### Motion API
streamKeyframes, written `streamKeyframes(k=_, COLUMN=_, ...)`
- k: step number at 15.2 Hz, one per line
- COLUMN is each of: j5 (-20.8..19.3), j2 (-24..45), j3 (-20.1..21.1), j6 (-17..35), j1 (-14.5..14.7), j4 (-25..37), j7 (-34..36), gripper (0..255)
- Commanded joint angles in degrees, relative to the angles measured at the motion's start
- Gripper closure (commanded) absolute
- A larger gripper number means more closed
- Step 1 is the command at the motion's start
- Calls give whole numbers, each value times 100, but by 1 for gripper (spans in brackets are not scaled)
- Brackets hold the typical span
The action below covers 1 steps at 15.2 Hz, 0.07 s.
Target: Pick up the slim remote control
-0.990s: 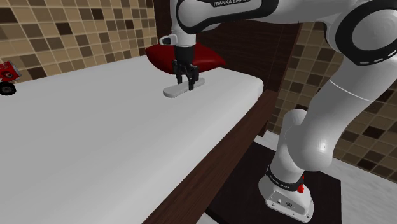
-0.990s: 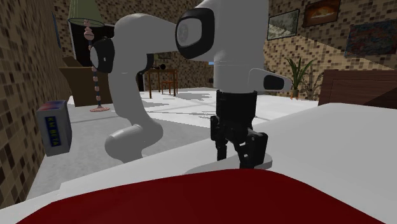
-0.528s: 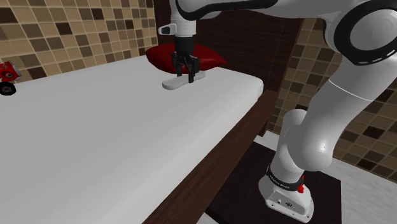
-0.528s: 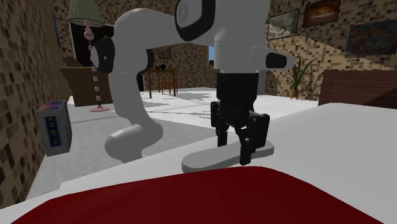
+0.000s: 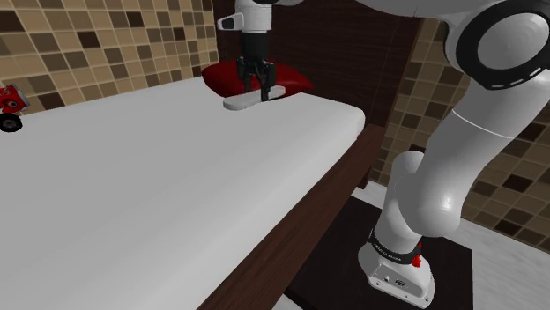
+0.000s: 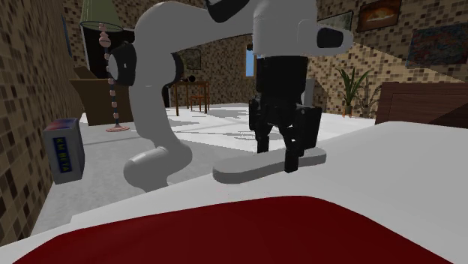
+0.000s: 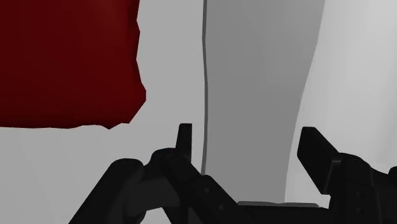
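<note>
The slim remote control [image 5: 249, 100] is a pale grey flat bar, held level a little above the white bed [image 5: 132, 167]. My black gripper [image 5: 256, 89] comes straight down onto it and is shut on its middle. In the second exterior view the remote [image 6: 251, 167] hangs over the white bed, beyond the red pillow [image 6: 225, 232], with the gripper [image 6: 276, 159] clasping it. In the wrist view the remote [image 7: 254, 89] runs away between the two fingertips [image 7: 184, 141], and the gripper [image 7: 248, 153] spans its width.
The red pillow [image 5: 225, 77] lies against a dark wooden headboard [image 5: 344, 53]. A red and black object [image 5: 9, 104] sits at the bed's far left. Beyond the bed stand a lamp [image 6: 101, 22], a blue box [image 6: 62, 150] and a plant [image 6: 352, 90].
The gripper has risen with the remote in it, lifting it off the bed and raising it about straight up.
</note>
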Motion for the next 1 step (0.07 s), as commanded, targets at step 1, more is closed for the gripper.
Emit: streamKeyframes(k=1, j5=1, j2=-4, j3=6, j6=-52, j1=4, j4=49, j7=9, gripper=255)
